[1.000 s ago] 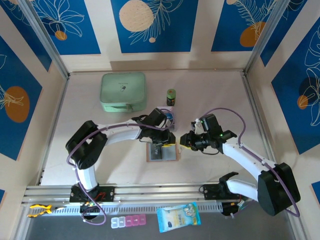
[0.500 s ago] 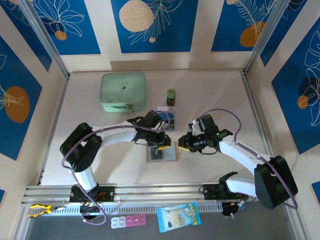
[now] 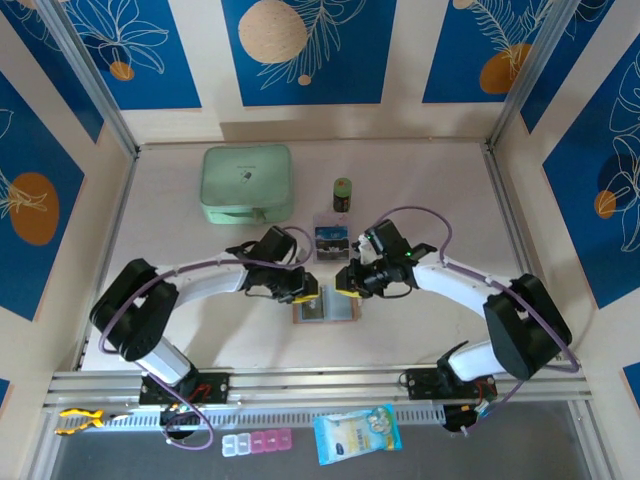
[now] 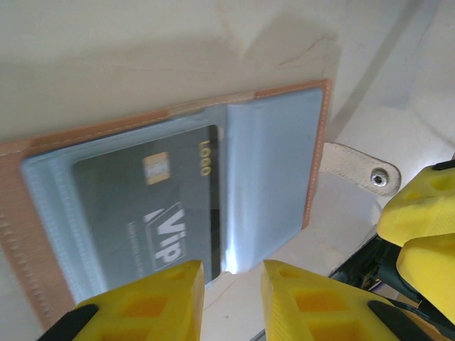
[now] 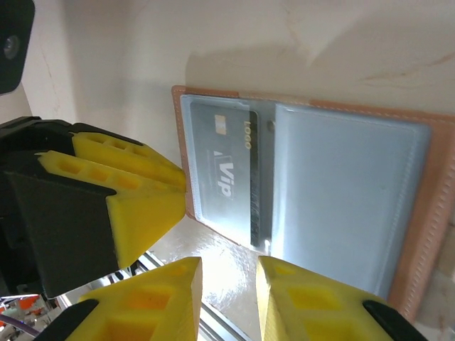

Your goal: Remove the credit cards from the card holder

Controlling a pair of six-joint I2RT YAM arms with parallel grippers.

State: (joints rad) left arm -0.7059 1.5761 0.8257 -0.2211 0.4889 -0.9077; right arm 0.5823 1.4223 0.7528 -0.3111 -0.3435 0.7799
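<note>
Beige table (image 3: 420, 200), blue walls (image 3: 310, 50), card holder (image 3: 325, 312)

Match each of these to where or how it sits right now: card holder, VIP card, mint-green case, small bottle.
Things:
1. card holder
2. VIP card
3. mint-green case
4. small bottle

States:
A. at the back left of the table
B. lying open and flat
C. tucked in the holder's see-through pocket
D. standing upright to the right of the case

Pairs: 1-B, 2-C, 3-A, 4-D
</note>
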